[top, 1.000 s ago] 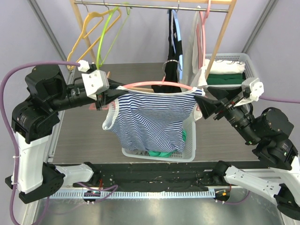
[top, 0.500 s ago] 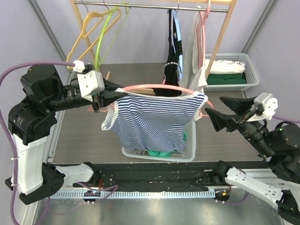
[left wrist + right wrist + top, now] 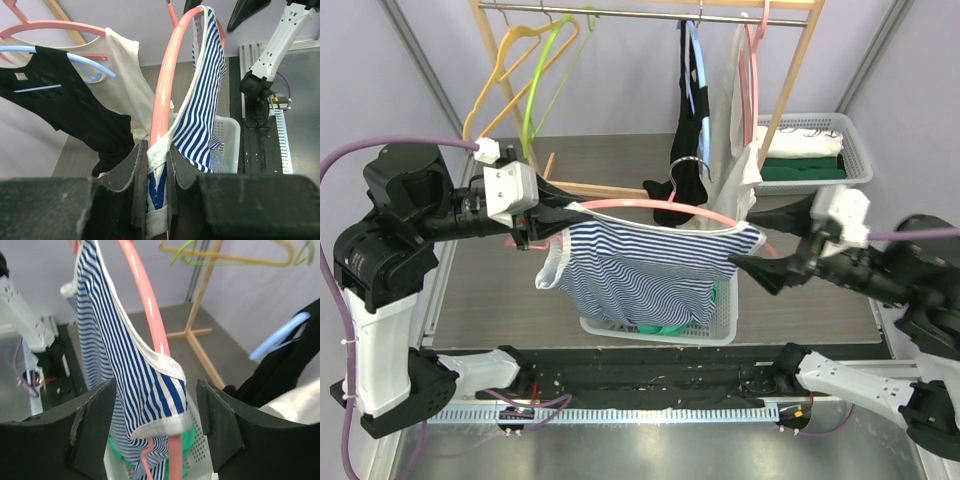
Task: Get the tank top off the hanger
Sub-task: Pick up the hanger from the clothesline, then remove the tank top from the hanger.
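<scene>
The tank top [image 3: 640, 275], blue and white striped, hangs on a pink hanger [image 3: 650, 206] held in the air above the table. My left gripper [image 3: 535, 222] is shut on the top's left strap, right at the hanger's left end; the white-edged strap [image 3: 157, 165] is pinched between the pads, with the pink hanger [image 3: 167, 80] running out from them. My right gripper [image 3: 748, 243] is open at the hanger's right end. In the right wrist view its fingers [image 3: 95, 415] stand apart on both sides of the top's right shoulder [image 3: 165, 390], touching nothing.
A white basket [image 3: 720, 320] with green cloth sits under the tank top. Behind is a wooden rack [image 3: 650, 12] with a black garment [image 3: 688, 150], a white garment [image 3: 730, 130] and bare yellow and green hangers [image 3: 520, 60]. A second basket [image 3: 850, 150] of folded clothes stands at the back right.
My right gripper pulled back from the hanger's right end, then came in lower around the top's right shoulder, jaws a little wider. The left arm drew the hanger slightly toward the front.
</scene>
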`<state>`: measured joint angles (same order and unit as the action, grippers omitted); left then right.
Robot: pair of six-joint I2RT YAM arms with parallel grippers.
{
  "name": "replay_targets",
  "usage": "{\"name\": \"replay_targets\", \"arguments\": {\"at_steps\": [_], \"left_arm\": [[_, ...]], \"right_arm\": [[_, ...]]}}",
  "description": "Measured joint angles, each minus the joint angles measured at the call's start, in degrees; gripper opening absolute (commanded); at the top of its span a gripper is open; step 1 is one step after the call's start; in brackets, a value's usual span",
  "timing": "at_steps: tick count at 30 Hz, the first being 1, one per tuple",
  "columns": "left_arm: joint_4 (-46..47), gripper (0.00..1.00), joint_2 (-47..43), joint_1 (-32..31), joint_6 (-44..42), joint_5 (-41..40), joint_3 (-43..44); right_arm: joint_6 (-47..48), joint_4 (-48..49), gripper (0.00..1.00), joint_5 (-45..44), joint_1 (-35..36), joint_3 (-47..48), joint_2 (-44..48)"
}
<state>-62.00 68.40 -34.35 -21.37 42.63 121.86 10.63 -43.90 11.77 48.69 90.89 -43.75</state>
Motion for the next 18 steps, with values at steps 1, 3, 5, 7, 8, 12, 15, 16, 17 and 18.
{"name": "replay_targets", "arguments": {"at_steps": [1,3,5,7,8,12,15,16,17,18], "left_arm": [[-0.3,0.0,0.0,0.0,-0.2,0.2,0.2],[-1.3,0.0,0.0,0.0,-0.5,0.8,0.8],[-2.0,0.0,-0.1,0.0,-1.0,1.5,1.2],[-2.7,0.0,-0.2,0.0,-1.4,2.1,1.2],[-3.0,0.0,-0.3,0.0,-1.6,2.3,1.2],[-3.1,0.0,-0.3,0.2,-1.4,3.3,1.2],[-1.8,0.0,0.0,0.1,-0.1,5.3,1.2],[-1.4,0.0,0.0,0.1,0.2,5.7,1.2],[-1.0,0.0,0.2,0.1,0.7,6.1,1.2],[-0.8,0.0,0.4,0.2,1.3,6.3,1.2]], "right_arm": [[0.2,-1.0,0.7,0.9,0.0,0.3,-1.4],[0.7,-3.7,0.68,2.6,0.0,0.9,-4.4],[1.3,-5.9,0.64,4.0,0.0,1.6,-6.3],[1.6,-7.5,0.52,4.9,0.0,2.4,-7.6],[1.8,-8.2,0.44,5.3,0.0,2.9,-7.9],[3.0,-9.5,0.01,7.0,0.0,5.2,-7.6],[3.2,-11.1,0.01,7.7,0.0,8.0,-8.0],[3.7,-11.5,0.01,7.9,0.1,8.5,-8.3],[3.9,-11.9,0.01,8.0,0.1,9.2,-8.7],[4.1,-12.1,0.01,8.0,0.1,9.7,-9.1]]}}
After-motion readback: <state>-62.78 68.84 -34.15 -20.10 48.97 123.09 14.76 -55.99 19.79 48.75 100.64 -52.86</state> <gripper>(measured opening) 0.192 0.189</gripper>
